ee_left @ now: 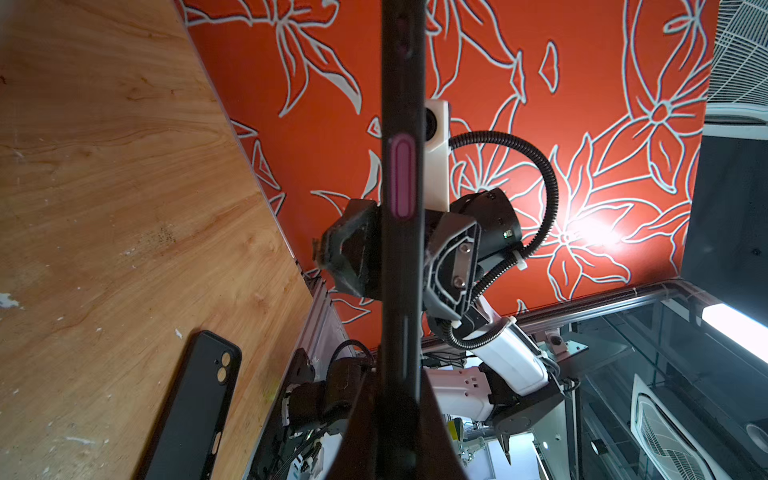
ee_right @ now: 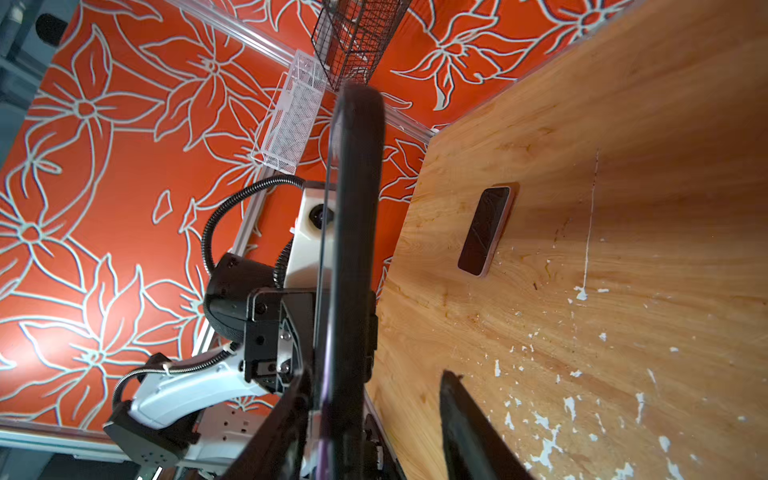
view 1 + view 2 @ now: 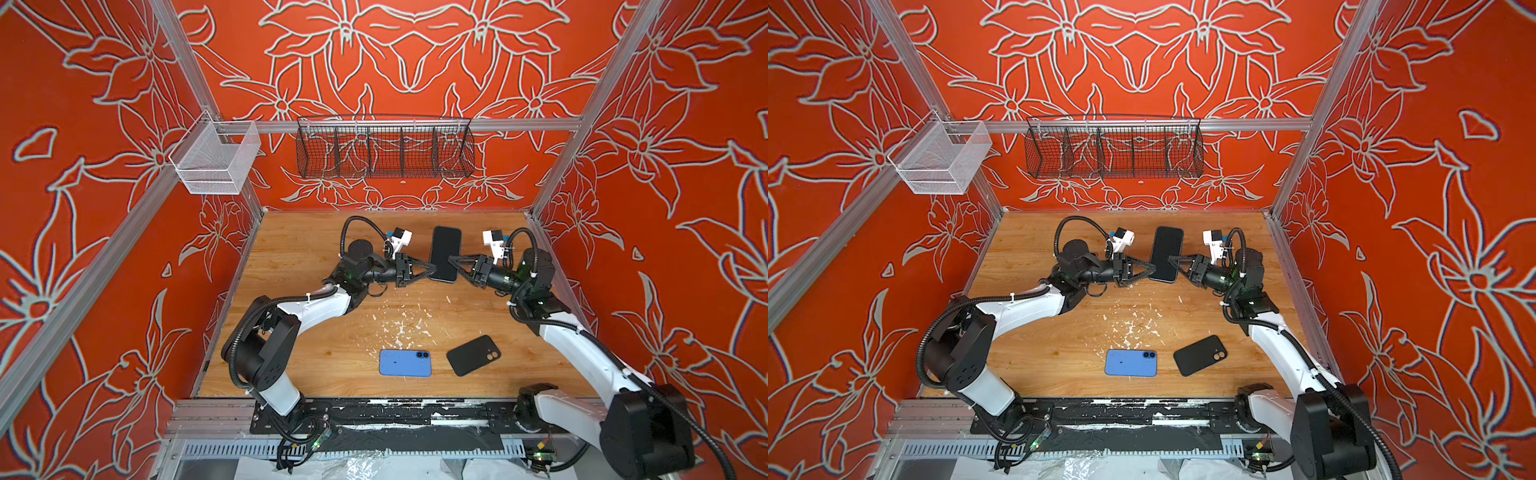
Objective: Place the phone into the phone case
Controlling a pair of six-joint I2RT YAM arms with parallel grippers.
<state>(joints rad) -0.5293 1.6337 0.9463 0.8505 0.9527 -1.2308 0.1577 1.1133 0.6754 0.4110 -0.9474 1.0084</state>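
A dark-screened phone (image 3: 445, 249) (image 3: 1167, 249) hangs flat above the back middle of the table between both arms. Its edge (image 1: 401, 124) is wrapped in black, and a pink button shows through a side cut-out. My left gripper (image 3: 432, 268) (image 1: 397, 395) is shut on the near left edge. My right gripper (image 3: 451, 261) (image 2: 376, 374) is open astride the right edge (image 2: 357, 187); one finger lies against the phone, the other stands apart. A black phone case (image 3: 473, 355) (image 3: 1200, 355) (image 1: 195, 399) lies back-up at the front right.
A blue phone (image 3: 405, 363) (image 3: 1131, 363) lies back-up near the front middle, among white flecks. In the right wrist view another phone (image 2: 486, 230) lies screen-up on the wood towards the back. A black wire basket (image 3: 384, 149) and a white mesh basket (image 3: 216, 160) hang on the walls.
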